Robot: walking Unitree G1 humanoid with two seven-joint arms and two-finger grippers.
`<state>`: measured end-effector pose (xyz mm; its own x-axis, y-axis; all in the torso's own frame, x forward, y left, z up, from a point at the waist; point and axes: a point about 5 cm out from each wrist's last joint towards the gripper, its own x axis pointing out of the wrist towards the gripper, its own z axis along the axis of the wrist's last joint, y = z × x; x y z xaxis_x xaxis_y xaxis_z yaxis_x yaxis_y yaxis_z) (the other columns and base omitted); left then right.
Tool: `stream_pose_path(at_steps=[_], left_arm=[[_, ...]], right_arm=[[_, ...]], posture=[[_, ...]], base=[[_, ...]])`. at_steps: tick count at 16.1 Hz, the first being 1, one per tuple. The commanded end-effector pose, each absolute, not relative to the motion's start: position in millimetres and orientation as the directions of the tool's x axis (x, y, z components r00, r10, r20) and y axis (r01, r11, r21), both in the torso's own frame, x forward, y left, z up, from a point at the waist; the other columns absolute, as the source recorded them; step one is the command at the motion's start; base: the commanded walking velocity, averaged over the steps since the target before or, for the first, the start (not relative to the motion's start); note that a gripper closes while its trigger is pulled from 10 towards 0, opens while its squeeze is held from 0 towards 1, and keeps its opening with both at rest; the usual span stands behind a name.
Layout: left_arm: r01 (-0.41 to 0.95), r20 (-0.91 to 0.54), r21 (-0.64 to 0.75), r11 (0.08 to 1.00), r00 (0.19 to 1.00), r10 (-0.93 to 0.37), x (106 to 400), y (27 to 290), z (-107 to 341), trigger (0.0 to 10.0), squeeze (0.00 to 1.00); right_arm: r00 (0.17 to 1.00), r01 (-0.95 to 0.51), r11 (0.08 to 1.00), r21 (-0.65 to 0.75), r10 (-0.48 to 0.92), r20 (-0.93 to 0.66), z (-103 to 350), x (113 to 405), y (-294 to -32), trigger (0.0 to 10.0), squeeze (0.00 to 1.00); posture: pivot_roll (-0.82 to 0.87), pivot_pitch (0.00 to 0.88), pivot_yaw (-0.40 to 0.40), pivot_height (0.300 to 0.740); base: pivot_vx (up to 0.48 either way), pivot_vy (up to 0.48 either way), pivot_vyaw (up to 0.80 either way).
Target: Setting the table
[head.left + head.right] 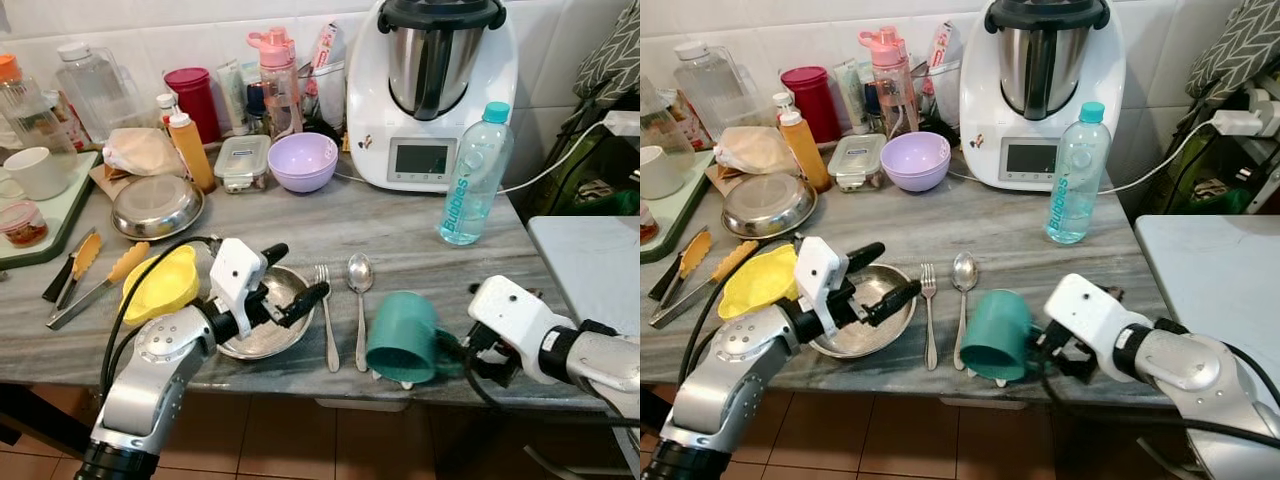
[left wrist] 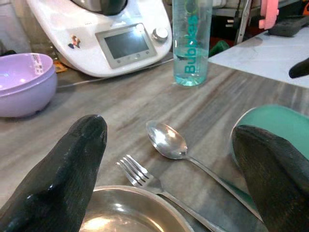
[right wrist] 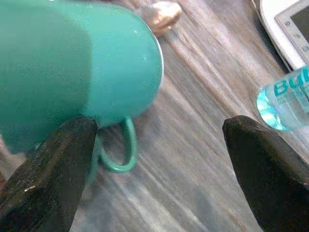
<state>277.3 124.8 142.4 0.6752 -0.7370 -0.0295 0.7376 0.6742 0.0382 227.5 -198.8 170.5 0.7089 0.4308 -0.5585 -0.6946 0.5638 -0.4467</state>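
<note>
A steel bowl sits near the counter's front edge, and my left gripper hovers open just above its rim. Right of the bowl a fork and a spoon lie side by side. A teal mug lies tipped on its side further right, its handle toward my right gripper. That gripper is open, with one finger close against the mug. In the left wrist view the fork and the spoon show between the spread fingers.
A yellow bowl and orange-handled tongs lie left of the steel bowl. Behind stand a purple bowl, a steel dish, a water bottle and a white food processor. The counter edge is right below the cutlery.
</note>
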Motion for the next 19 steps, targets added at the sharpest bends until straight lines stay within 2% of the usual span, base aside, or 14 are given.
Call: stream_pose_path(at_steps=[1, 3, 12, 15, 17, 19], left_arm=[[0.723, -0.024, 0.057, 0.689, 0.691, -0.723, 280.9, 129.1, 146.7, 10.0, 0.0], [0.725, -0.024, 0.058, 0.686, 0.688, -0.725, 281.8, 128.3, 146.8, 10.0, 0.0], [0.718, -0.03, 0.055, 0.694, 0.696, -0.717, 281.5, 131.6, 145.4, 10.0, 0.0], [0.675, -0.03, 0.065, 0.735, 0.738, -0.674, 286.0, 139.3, 141.9, 10.0, 0.0], [0.659, -0.02, 0.065, 0.749, 0.752, -0.659, 286.7, 140.0, 141.0, 10.0, 0.0], [0.652, -0.004, 0.07, 0.755, 0.757, -0.653, 288.8, 138.2, 142.4, 10.0, 0.0]], right_arm=[[0.703, -0.704, 0.55, -0.448, 0.455, -0.546, 177.1, 226.5, -194.0, 10.0, 0.0], [0.685, -0.718, 0.557, -0.417, 0.462, -0.563, 176.2, 224.4, -193.5, 10.0, 0.0], [0.688, -0.717, 0.526, -0.457, 0.428, -0.586, 175.4, 223.8, -203.9, 10.0, 0.0], [0.724, -0.684, 0.53, -0.502, 0.403, -0.56, 184.0, 227.3, -211.7, 10.0, 0.0], [0.786, -0.614, 0.582, -0.534, 0.392, -0.477, 193.2, 234.6, -208.7, 10.0, 0.0], [0.859, -0.511, 0.62, -0.595, 0.399, -0.322, 205.7, 242.2, -194.9, 10.0, 0.0]], posture=[[-0.17, 0.0, 0.079, 0.74], [-0.17, 0.0, 0.08, 0.74], [-0.16, 0.0, 0.08, 0.74], [-0.17, 0.0, 0.083, 0.74], [-0.18, 0.0, 0.088, 0.74], [-0.18, 0.0, 0.095, 0.74]], base=[[0.0, 0.0, 0.0], [0.0, 0.0, 0.0], [0.0, 0.0, 0.0], [0.0, 0.0, 0.0], [0.0, 0.0, 0.0], [0.0, 0.0, 0.0]])
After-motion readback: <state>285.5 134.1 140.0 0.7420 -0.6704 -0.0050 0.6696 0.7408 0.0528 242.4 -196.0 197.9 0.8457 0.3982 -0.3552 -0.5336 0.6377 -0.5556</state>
